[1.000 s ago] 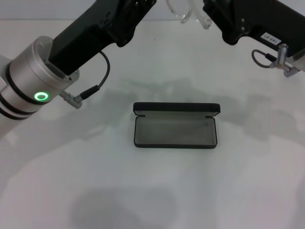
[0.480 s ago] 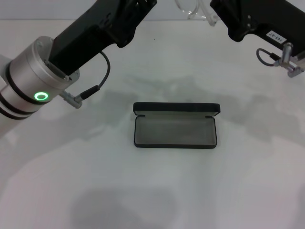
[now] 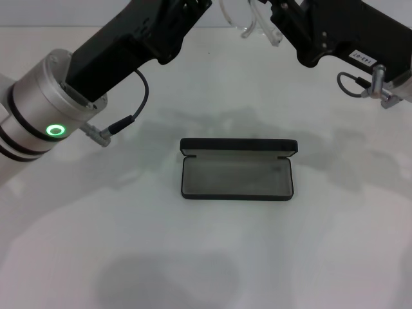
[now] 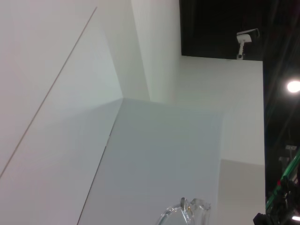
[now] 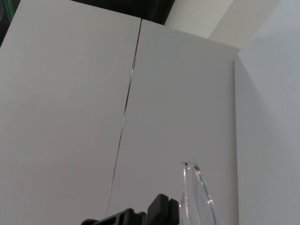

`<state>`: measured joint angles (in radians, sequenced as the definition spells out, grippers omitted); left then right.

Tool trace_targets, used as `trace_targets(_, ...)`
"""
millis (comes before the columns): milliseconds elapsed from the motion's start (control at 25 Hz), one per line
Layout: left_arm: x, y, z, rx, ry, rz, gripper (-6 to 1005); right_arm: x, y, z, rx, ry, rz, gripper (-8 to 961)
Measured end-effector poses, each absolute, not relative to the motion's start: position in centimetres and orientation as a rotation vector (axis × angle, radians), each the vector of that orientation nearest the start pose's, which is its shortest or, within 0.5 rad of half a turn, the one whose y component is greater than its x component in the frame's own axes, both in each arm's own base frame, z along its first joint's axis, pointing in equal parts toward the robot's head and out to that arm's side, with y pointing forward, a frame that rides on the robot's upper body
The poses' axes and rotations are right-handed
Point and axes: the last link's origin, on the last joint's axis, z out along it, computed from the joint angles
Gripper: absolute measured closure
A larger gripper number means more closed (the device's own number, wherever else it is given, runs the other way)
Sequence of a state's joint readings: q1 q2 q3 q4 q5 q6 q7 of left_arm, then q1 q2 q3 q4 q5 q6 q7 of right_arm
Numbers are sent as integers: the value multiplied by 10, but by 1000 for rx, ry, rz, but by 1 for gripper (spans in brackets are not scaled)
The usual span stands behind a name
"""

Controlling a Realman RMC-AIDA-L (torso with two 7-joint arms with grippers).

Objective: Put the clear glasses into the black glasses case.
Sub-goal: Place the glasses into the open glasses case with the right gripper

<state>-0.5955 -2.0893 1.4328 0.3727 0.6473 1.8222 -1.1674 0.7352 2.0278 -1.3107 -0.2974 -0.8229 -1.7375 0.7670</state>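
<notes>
The black glasses case point(image 3: 237, 170) lies open at the middle of the white bench point(image 3: 193, 257), its long axis running left to right, lid standing along the far edge. The clear glasses point(image 3: 252, 22) hang above the far edge, between the two arms. The right gripper point(image 3: 278, 14) is beside them; whether its jaws clench them I cannot tell. The left gripper's jaws are out of sight.

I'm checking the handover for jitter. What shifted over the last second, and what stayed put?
The right arm shifted slightly toward the robot's right and then back left, carrying the clear glasses with it at the top of the head view. The left arm kept its place, and the open black case on the white table did not move.
</notes>
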Motion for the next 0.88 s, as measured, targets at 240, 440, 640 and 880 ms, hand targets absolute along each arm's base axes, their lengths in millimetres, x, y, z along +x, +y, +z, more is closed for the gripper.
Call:
trace_targets(240,-148,314,1,-2331,-355,-1977,941,136,350,5,-2336,-173,1599,914)
trace_targets(440,-148,313,1,-2331,-355,-1978,941,137,349,6,-2329,-169,1599,914)
trace_targets(640,-148,311,-1,-2352,-351,-1974,941,139,351,7,-2315,-157,1588,914)
trace_targets(880,-159,303,1,-2416,-339,-1934,941,149,363,7,-2288,-136,1461,914)
